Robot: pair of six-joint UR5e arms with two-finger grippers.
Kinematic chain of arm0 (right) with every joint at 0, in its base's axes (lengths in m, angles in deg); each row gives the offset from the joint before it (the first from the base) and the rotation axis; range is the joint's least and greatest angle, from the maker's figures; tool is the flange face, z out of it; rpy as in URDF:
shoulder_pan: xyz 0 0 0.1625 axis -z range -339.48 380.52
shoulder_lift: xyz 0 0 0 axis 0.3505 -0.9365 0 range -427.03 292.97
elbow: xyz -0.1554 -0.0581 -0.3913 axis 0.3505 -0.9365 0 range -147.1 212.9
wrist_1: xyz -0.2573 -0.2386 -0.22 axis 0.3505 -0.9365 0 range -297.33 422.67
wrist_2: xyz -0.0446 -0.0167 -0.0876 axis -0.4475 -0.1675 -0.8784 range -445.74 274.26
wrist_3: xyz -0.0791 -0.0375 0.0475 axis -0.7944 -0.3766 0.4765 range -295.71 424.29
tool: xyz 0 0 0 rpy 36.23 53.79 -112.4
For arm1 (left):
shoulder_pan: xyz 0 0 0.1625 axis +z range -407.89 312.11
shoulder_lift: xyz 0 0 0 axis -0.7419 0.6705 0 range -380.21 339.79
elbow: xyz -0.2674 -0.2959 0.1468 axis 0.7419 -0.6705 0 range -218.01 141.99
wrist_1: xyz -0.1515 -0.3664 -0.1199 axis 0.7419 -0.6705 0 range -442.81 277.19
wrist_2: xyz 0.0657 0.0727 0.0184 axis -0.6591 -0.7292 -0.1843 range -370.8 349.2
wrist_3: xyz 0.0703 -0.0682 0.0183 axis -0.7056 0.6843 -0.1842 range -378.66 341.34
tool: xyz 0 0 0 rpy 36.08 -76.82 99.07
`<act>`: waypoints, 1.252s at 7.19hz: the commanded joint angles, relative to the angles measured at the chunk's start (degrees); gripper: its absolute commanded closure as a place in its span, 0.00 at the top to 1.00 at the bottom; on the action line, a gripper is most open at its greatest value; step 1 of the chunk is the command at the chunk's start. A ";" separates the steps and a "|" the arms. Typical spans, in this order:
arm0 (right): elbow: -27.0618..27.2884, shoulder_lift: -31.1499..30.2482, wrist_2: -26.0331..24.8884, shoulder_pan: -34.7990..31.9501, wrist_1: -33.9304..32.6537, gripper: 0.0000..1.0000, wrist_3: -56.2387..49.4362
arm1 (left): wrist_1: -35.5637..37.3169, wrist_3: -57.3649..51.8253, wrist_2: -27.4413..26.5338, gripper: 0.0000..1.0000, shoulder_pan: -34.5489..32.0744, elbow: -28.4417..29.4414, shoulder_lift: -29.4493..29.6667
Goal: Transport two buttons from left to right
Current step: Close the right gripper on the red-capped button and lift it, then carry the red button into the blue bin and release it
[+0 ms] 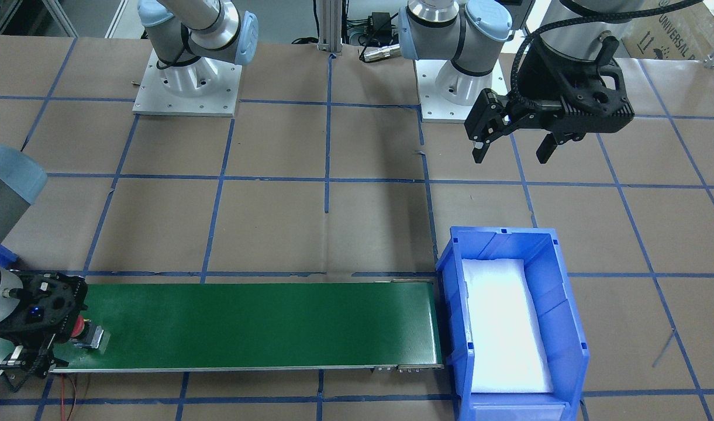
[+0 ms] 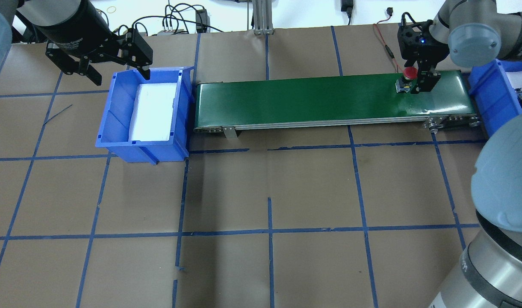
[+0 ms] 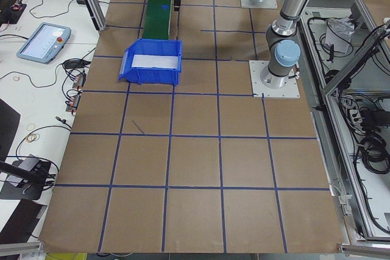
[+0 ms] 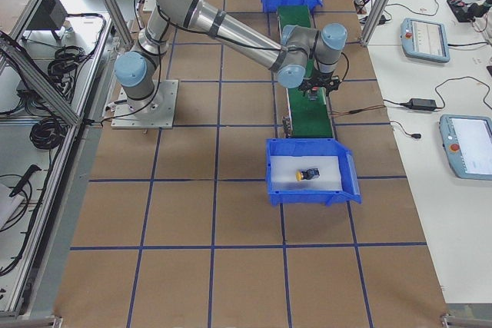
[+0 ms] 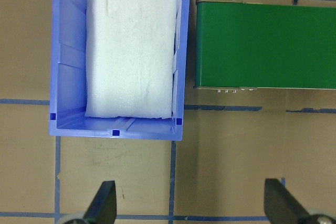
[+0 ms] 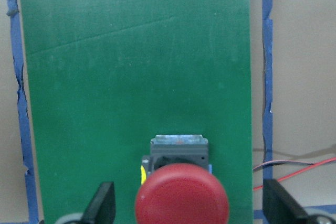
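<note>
1. Two buttons are showing: the red mushroom-cap button (image 6: 181,195) is sitting on the green conveyor belt (image 2: 308,98) near its end on the robot's right, while the yellow-cap button (image 4: 307,174) is lying on white foam inside the right blue bin (image 4: 311,196)
2. The right gripper (image 6: 189,183) is hanging low over the belt with its fingers spread wide. The red button is sitting between them, and in the wrist view neither finger is touching it
3. The left gripper (image 5: 190,183) is hovering above the brown-papered table (image 2: 312,192) near the left blue bin (image 2: 115,115), its fingers standing wide apart and gripping nothing
4. The left blue bin is standing just beside the belt's other end and is carrying a white foam pad (image 5: 131,51)
5. Thin red and black wires (image 6: 294,169) are trailing across the table beside the belt, near the right gripper
</note>
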 commanded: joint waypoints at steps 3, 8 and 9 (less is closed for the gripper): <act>-0.05 0.13 -1.01 0.00 0.17 0.49 0.68 | -0.21 -0.09 -0.09 1.00 -0.26 -0.19 0.00; -4.76 -1.88 -2.43 2.18 5.75 0.14 1.73 | -0.30 -0.27 -0.09 1.00 0.09 -0.37 0.00; -7.23 -2.94 -3.04 6.37 7.37 0.14 1.39 | -0.30 -0.27 -0.09 1.00 0.00 -0.37 0.00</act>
